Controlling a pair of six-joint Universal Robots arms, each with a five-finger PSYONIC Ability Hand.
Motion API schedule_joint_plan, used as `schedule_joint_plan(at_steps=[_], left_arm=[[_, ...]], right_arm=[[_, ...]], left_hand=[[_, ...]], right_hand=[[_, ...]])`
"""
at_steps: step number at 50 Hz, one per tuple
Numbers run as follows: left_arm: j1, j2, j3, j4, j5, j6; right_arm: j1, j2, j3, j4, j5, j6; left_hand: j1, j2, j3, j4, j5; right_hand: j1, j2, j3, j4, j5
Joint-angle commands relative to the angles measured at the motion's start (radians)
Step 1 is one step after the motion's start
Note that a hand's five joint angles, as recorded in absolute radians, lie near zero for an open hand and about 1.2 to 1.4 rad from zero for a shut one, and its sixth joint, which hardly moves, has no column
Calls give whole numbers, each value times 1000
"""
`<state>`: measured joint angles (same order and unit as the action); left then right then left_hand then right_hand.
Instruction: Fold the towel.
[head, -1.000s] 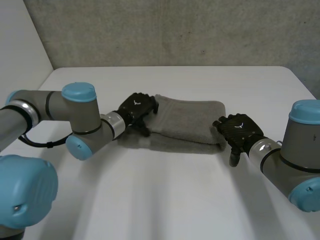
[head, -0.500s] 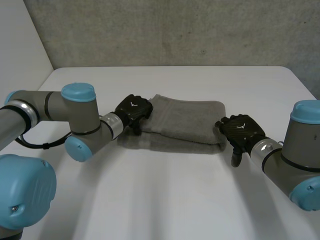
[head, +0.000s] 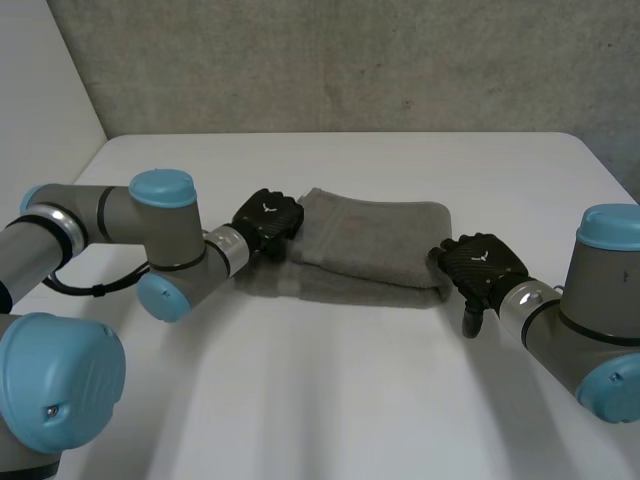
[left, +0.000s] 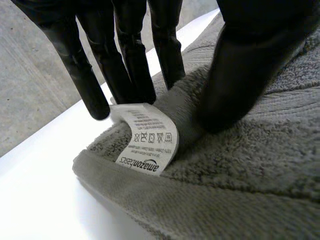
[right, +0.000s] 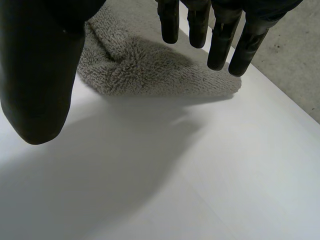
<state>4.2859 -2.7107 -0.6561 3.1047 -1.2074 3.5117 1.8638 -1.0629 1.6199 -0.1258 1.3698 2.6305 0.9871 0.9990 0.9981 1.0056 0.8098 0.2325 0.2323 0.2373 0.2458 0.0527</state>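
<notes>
1. The grey towel (head: 370, 245) lies folded in a long band at the middle of the white bench (head: 330, 400).
2. The left robot hand (head: 268, 222) is at the towel's left end, pinching a raised fold of cloth between thumb and fingers, just beside the white care label (left: 147, 142).
3. The right robot hand (head: 480, 265) is at the towel's right end, fingers straight and spread from the thumb, holding nothing.

A matte white surface (head: 330, 400) with rounded far corners runs back to a rough, mottled grey concrete wall (head: 350, 60), while a plain white panel (head: 40, 80) slants along its left side under soft, even light.
</notes>
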Motion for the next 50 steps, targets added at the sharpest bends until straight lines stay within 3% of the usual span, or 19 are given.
schedule_joint_plan(at_steps=[1, 7, 14, 21, 30, 38, 39, 40, 41, 42, 50], left_arm=[[-3, 9, -5, 0, -1, 1], [-26, 77, -46, -8, -3, 0], [-12, 281, -298, 18, 2, 4], [11, 442, -554, 129, 3, 6], [51, 479, -691, 209, 0, 66], [55, 439, -721, 215, -1, 167], [57, 430, -721, 213, -4, 173], [61, 428, -721, 213, -12, 173], [61, 428, -721, 213, -12, 173], [63, 428, -724, 212, -20, 173], [64, 479, -743, 203, -34, 158]], right_arm=[[-5, -5, 0, 0, 0, 0], [-3, -15, -5, 0, 0, 6], [5, -31, -8, -5, 0, 17], [6, -38, -2, -11, 0, 19], [9, -37, 2, -29, 0, 19], [9, -9, -2, -107, -5, 85], [9, 1, -3, -120, -11, 110], [9, 10, -5, -129, -24, 135], [9, 11, -5, -129, -25, 135], [8, 20, -9, -135, -47, 160], [9, 63, -29, -138, -127, 273]], left_hand=[[363, 351, 352, 344, 365], [409, 397, 398, 391, 412], [409, 397, 398, 391, 412], [409, 397, 398, 391, 412], [377, 365, 366, 359, 380], [175, 163, 164, 156, 178], [41, 29, 30, 23, 44], [-236, -248, -247, -255, -234], [-239, -251, -250, -258, -236], [-440, -452, -451, -458, -437], [-539, -550, -550, -557, -536]], right_hand=[[-58, -58, -63, -71, -53], [-58, -58, -63, -71, -53], [-58, -58, -63, -71, -53], [-58, -58, -63, -71, -53], [-58, -58, -63, -71, -53], [-58, -58, -63, -71, -53], [-58, -58, -63, -71, -53], [-45, -45, -50, -58, -40], [-45, -45, -50, -58, -40], [-19, -18, -23, -32, -13], [99, 99, 94, 86, 104]])
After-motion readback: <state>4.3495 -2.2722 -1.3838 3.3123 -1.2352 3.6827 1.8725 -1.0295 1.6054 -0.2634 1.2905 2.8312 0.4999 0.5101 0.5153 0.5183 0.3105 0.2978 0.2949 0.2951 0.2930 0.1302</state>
